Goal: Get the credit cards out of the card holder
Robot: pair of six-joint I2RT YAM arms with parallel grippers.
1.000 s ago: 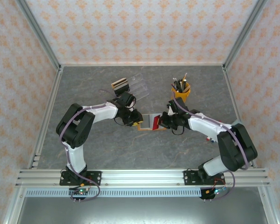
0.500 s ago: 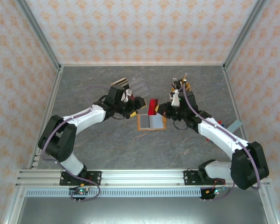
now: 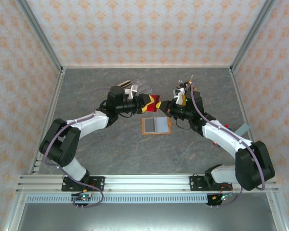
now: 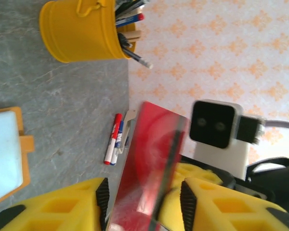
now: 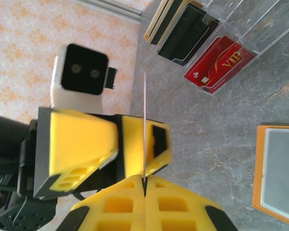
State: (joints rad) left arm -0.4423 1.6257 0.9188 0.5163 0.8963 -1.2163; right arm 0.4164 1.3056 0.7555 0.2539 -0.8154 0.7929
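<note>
1 red card (image 3: 155,102) had left the card holder (image 3: 156,125), pinched by the right gripper (image 5: 144,180), with the left gripper (image 3: 145,104) spread around it.

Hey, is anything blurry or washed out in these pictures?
Left wrist view: the red card is smeared with blur, and the card holder window is washed out nearly white. Right wrist view: sharp, the card edge-on as a thin line. Top view: even light, soft shadows.
</note>
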